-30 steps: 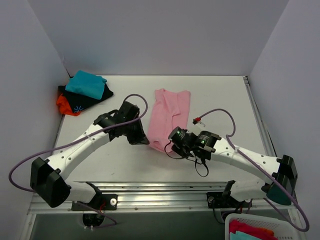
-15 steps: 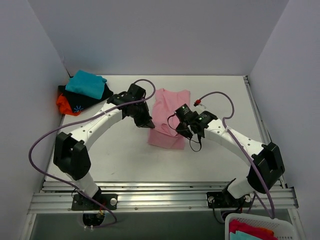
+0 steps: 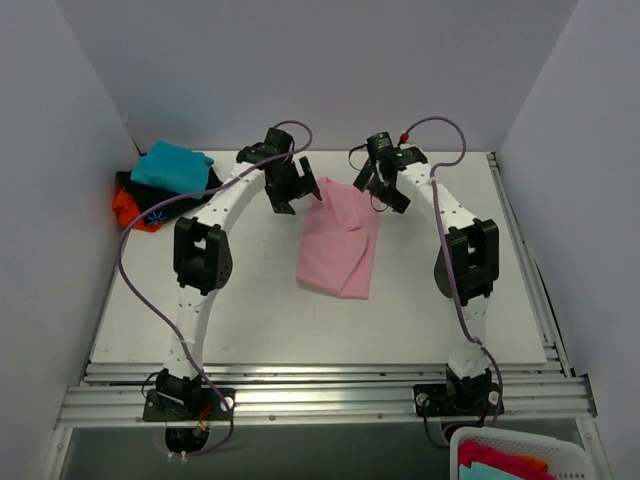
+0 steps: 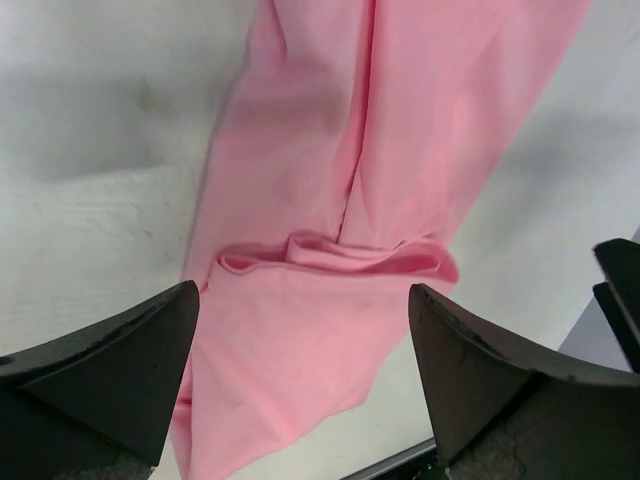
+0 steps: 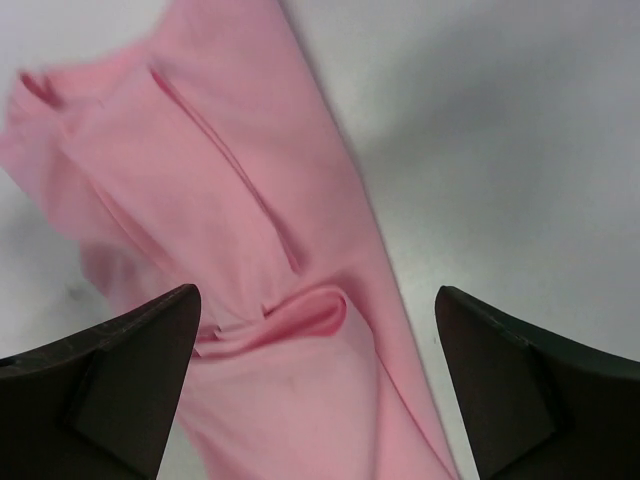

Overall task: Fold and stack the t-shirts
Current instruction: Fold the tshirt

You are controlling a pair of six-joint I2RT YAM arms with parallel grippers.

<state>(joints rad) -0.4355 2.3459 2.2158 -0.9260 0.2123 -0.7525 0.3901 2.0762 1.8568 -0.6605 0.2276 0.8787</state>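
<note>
Hovering over the far edge of the light-pink t-shirt [image 3: 338,240] — both pincers spread, gripping nothing.
The shirt lies as a long folded strip in the middle of the table [image 3: 450,300], with a small raised crease running across it. The left gripper [image 3: 296,190] hangs at its far-left corner and the right gripper [image 3: 381,188] at its far-right corner, the cloth's far edge between them. In each wrist view the pink cloth fills the gap between the parted fingers and lies clear of both tips. Well apart — in the far-left corner — the teal t-shirt [image 3: 172,167] sits on the black t-shirt [image 3: 180,203], beside the orange-red t-shirt [image 3: 127,210].
</note>
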